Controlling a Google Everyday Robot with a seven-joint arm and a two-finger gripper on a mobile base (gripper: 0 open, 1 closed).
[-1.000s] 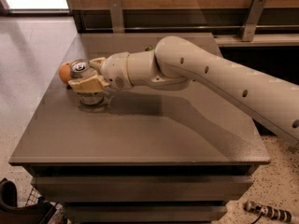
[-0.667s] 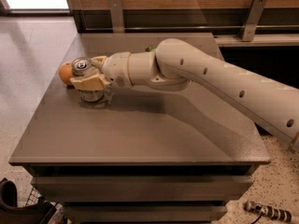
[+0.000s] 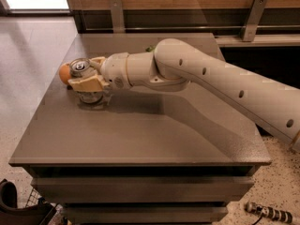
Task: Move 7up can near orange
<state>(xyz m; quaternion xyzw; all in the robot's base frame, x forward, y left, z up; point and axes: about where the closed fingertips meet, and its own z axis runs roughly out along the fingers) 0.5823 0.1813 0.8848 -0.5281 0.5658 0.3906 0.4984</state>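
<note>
The 7up can (image 3: 81, 66), silver with a pull-tab top, stands at the left side of the grey table (image 3: 140, 135). The orange (image 3: 63, 73) sits right beside it on its left, partly hidden behind the can. My gripper (image 3: 84, 75) reaches in from the right and is opening around the can. One tan finger (image 3: 88, 83) crosses the can's near side and the other (image 3: 97, 60) lies behind it. The can's lower body (image 3: 92, 97) shows under the near finger, resting on or just above the tabletop.
My white arm (image 3: 211, 78) stretches across the table from the right. A sliver of something green (image 3: 150, 48) shows behind the arm near the table's back. A wooden wall and rail stand behind the table. The table's left edge is close to the orange.
</note>
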